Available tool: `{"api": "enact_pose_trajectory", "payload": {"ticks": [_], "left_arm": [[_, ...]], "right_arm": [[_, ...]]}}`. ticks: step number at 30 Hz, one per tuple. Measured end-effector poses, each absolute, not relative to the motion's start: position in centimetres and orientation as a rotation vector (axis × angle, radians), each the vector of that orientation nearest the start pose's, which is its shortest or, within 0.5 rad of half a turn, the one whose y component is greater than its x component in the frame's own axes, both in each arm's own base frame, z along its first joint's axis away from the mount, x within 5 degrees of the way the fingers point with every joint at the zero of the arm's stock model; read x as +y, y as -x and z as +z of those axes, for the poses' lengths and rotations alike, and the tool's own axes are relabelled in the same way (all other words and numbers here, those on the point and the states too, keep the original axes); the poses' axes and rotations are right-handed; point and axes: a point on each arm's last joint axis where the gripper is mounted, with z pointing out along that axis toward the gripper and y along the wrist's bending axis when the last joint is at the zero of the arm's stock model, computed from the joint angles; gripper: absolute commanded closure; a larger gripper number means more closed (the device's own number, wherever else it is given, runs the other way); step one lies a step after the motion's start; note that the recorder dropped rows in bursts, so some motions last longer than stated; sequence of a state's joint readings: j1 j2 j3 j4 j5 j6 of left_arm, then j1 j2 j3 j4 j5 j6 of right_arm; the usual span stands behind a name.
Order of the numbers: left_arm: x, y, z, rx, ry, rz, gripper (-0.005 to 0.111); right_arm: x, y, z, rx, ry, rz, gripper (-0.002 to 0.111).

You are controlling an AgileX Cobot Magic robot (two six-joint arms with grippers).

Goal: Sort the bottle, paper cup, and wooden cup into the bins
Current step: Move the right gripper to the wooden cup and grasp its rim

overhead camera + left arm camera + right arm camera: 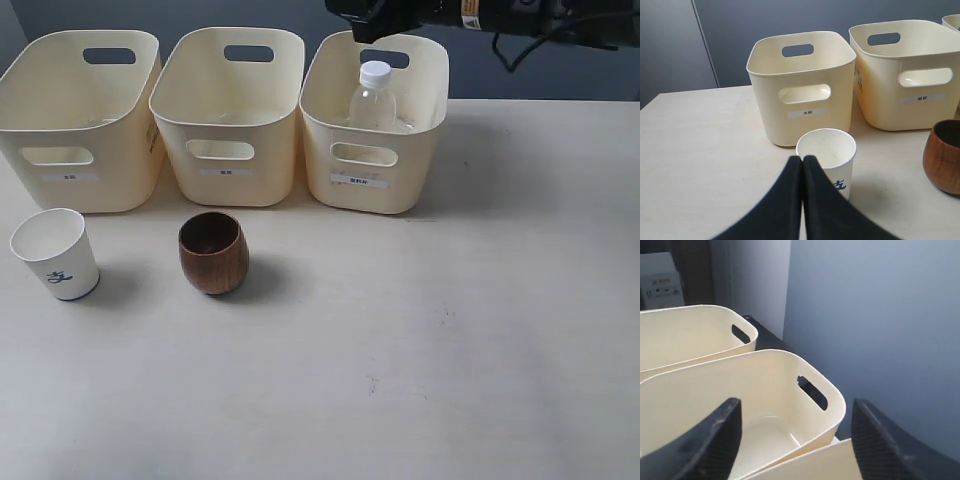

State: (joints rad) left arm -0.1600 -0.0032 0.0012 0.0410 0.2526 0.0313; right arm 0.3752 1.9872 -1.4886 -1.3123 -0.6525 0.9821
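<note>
The bottle point(373, 97) stood upright inside the right-hand bin point(375, 170) of three bins in a row along the far side of the bench point(450, 330). The paper cup point(56, 253) and the wooden cup point(213, 252) stood upright and apart on the bench, in front of the left bin point(75, 165) and the middle bin point(228, 160). The right hand point(795, 440) was spread wide and empty above the bins; the left hand point(802, 162) was pressed closed and empty, well back from the paper cup
</note>
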Motion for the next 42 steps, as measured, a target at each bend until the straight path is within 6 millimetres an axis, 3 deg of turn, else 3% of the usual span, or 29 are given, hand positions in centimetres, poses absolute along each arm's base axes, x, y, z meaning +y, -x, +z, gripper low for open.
{"api": "enact_pose_trajectory", "payload": {"ticks": [3,8,15,20,25,29,34,42], "left_arm": [[-0.8,-5.4,19.0,1.724,-0.192,-0.057,0.107],[-0.8,-5.4,19.0,1.724,-0.192,-0.057,0.107],[-0.8,-5.4,19.0,1.724,-0.192,-0.057,0.107],[-0.8,-5.4,19.0,1.724,-0.192,-0.057,0.107],[-0.8,-5.4,19.0,1.724,-0.192,-0.057,0.107],[-0.8,-5.4,19.0,1.724,-0.192,-0.057,0.107],[-0.8,-5.4,19.0,1.724,-0.192,-0.057,0.107],[-0.8,-5.4,19.0,1.724,-0.192,-0.057,0.107]], "right_arm": [[23.9,-38.4,28.5,1.438,1.141,0.618,0.047],[27.5,-35.0,29.3,1.366,1.309,0.651,0.047],[31.8,-30.4,28.7,1.323,1.493,0.767,0.047],[33.8,-28.0,28.3,1.292,1.564,0.864,0.047],[34.8,-27.6,26.6,1.348,1.580,0.919,0.047],[35.2,-27.9,24.1,1.420,1.591,0.937,0.047],[35.0,-27.7,21.1,1.517,1.604,0.925,0.047],[34.8,-27.8,17.9,1.605,1.620,0.906,0.047]]}}
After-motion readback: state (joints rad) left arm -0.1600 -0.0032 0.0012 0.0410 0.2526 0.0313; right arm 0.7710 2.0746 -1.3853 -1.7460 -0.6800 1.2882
